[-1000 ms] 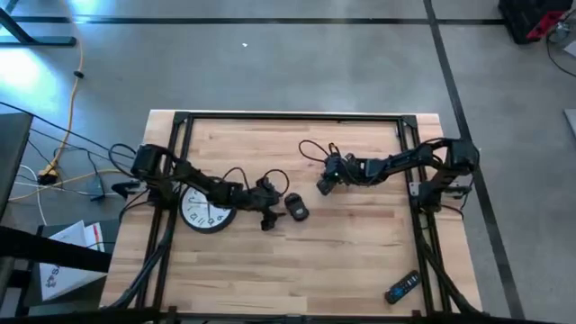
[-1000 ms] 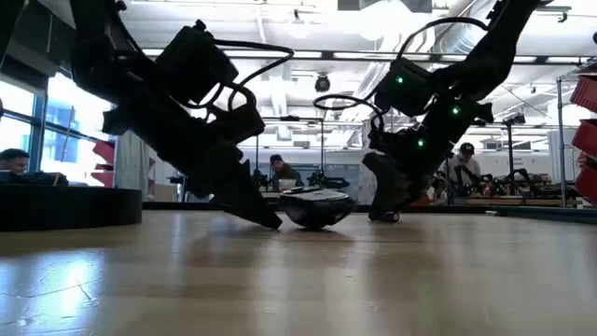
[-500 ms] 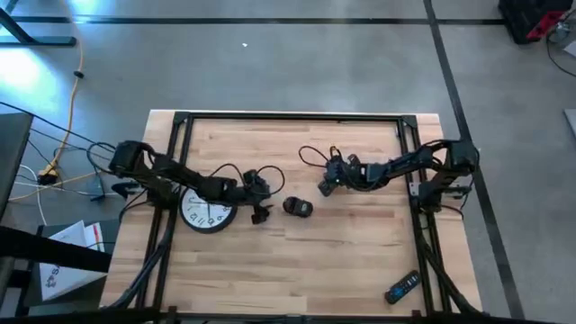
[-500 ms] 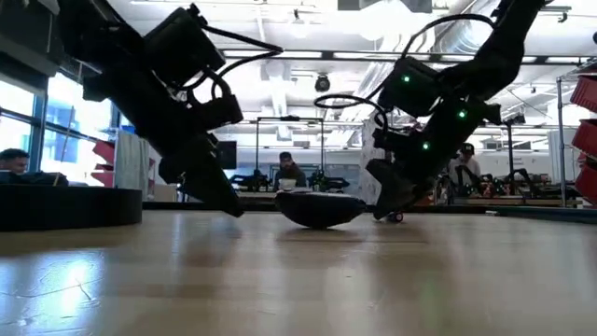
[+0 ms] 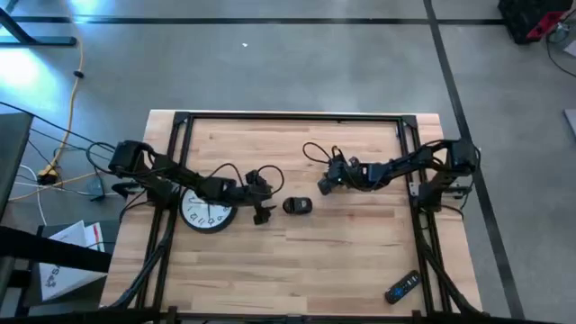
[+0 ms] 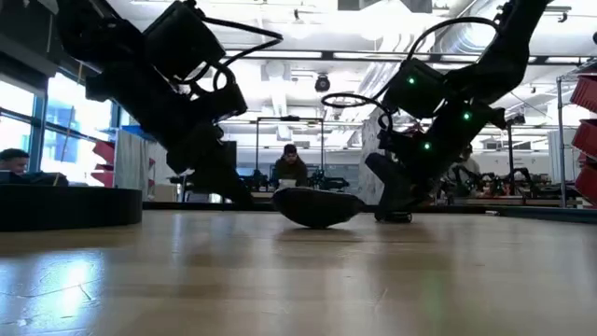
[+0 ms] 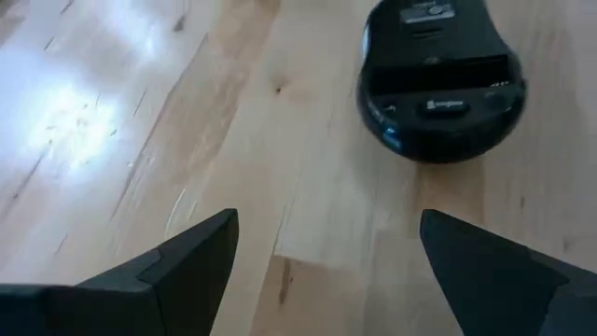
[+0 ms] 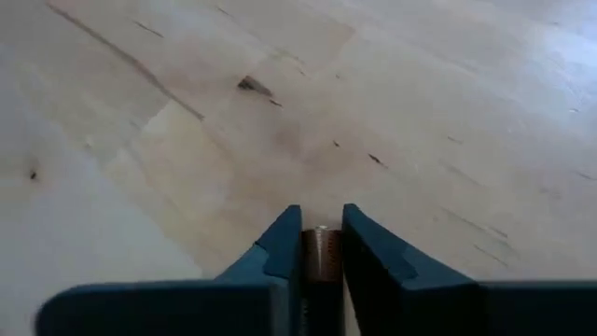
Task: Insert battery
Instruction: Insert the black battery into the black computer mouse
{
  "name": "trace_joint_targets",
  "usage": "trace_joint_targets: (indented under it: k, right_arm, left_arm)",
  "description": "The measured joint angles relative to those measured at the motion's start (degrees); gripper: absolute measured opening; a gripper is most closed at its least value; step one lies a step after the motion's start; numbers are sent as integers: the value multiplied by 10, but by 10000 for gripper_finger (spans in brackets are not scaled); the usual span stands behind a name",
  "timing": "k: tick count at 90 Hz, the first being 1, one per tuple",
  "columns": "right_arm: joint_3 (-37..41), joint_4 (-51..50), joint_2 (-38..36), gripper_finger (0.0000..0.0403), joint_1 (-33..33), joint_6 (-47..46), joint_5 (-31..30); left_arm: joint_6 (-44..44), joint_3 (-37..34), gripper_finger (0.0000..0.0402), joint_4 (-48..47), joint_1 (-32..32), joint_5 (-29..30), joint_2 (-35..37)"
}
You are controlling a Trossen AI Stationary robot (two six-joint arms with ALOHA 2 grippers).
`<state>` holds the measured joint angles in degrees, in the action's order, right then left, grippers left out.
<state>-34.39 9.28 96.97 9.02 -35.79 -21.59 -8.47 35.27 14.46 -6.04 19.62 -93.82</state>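
Observation:
A black computer mouse [image 5: 298, 206] lies underside up on the wooden table [image 5: 360, 252], its battery bay [image 7: 438, 73] showing in the left wrist view. My left gripper [image 7: 326, 224] stands open just to the mouse's left [image 5: 264, 212], close above the table, touching nothing. My right gripper [image 5: 321, 184] is low over the table, just right of and beyond the mouse [image 6: 317, 205], and is shut on a small battery [image 8: 321, 250]. My right gripper pinches the battery between its two fingers, and only the battery's brownish end [image 8: 321, 239] shows between the fingertips [image 8: 280, 245]. The battery lies along the fingers. These slant down toward the table from the right. Whether the battery touches the wood, I cannot tell.
A round white wall clock [image 5: 205, 212] lies flat under the left arm. A black remote control [image 5: 402, 286] sits near the table's front right corner. Bare wood stretches in front of the mouse. People and benches show in the room beyond [image 6: 289, 168].
My left gripper has drawn back from the mouse toward the table's left and risen slightly. The mouse, tilted against its finger before, has turned and now lies crosswise. My right gripper has kept almost still with the battery.

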Motion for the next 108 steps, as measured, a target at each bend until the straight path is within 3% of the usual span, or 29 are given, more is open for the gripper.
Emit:
trace_joint_targets:
  k: [50,72,91,108]
  right_arm:
    - [0,5,-20,13,0,27,18]
    - [0,85,-47,13,-15,61,21]
    - [-1,193,-47,12,-54,78,30]
    - [-1,214,-48,12,-103,73,26]
  left_arm:
    - [-4,0,318,0,0,5,0]
    - [-1,0,318,24,0,29,-13]
    - [98,0,318,133,10,28,-94]
    - [180,3,318,174,33,-3,-117]
